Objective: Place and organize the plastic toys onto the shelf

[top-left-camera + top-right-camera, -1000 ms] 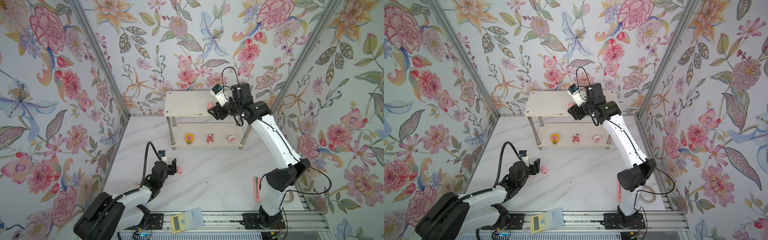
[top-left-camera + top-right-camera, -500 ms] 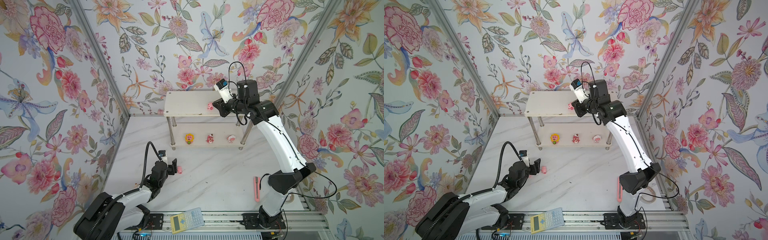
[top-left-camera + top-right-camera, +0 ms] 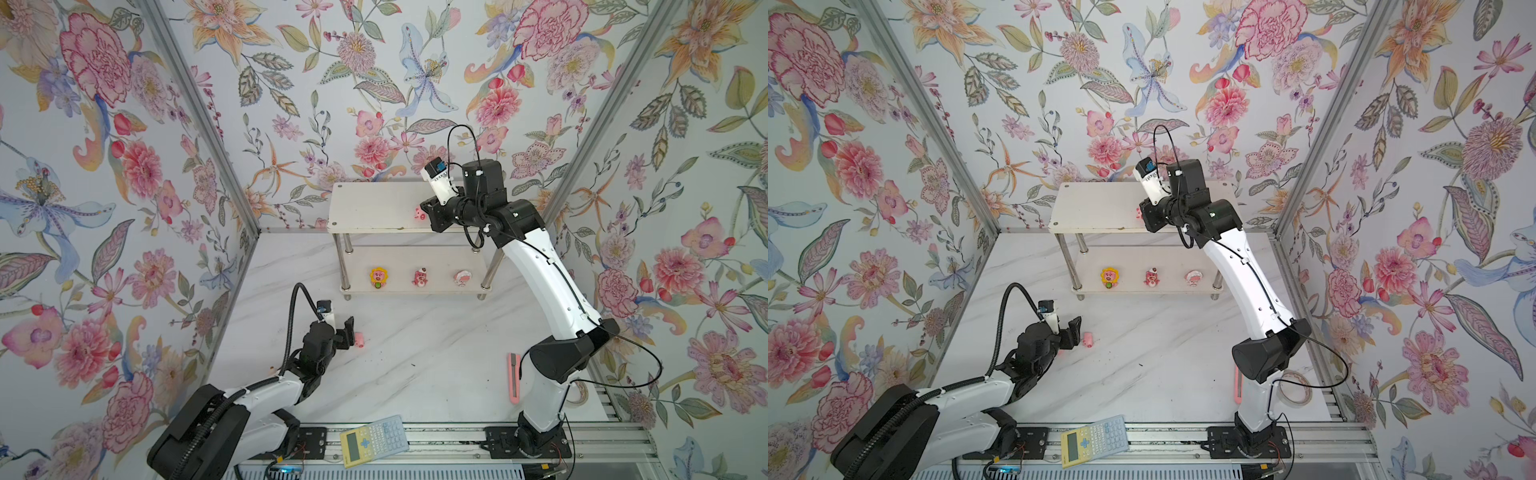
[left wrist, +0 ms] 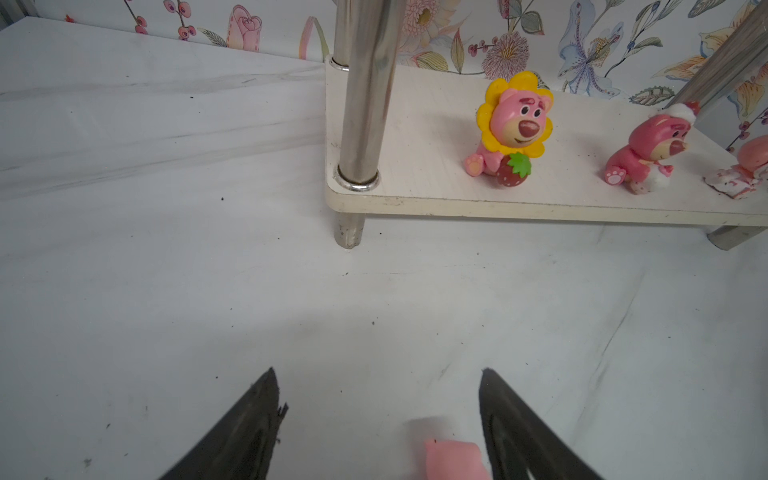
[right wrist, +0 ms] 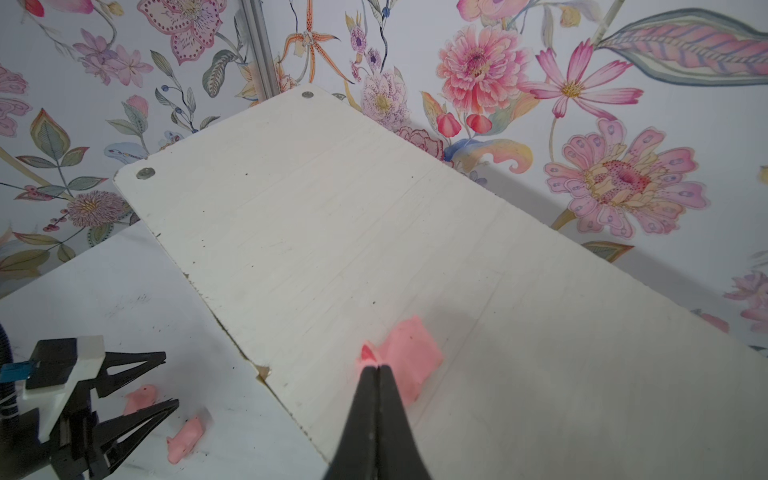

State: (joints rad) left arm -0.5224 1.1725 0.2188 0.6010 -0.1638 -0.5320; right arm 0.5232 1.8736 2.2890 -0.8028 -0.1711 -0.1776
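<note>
The white shelf (image 3: 374,203) stands at the back. On its top tier lies a pink pig (image 3: 419,213) (image 5: 415,353). My right gripper (image 3: 426,211) (image 5: 377,366) hovers just short of it, shut and empty. The lower tier holds the yellow-maned toy (image 3: 377,277) (image 4: 513,124), the dark pink-red bear (image 3: 420,278) and the round pink-and-white one (image 3: 462,277). Low over the table, my left gripper (image 3: 351,332) (image 4: 378,370) is open, with a pig (image 4: 453,459) (image 5: 141,398) between its fingers but not gripped. Another pig (image 3: 358,339) (image 5: 185,439) lies just beside it.
A pink utility knife (image 3: 514,378) lies by the right arm's base. A yellow-and-grey calculator (image 3: 374,440) rests on the front rail, and a tape roll (image 3: 1293,388) sits at the right edge. Chrome shelf legs (image 4: 365,91) stand ahead of the left gripper.
The right gripper rose a little beside the pig on the top tier and shut. The pig stayed on the shelf. The left arm has not moved.
</note>
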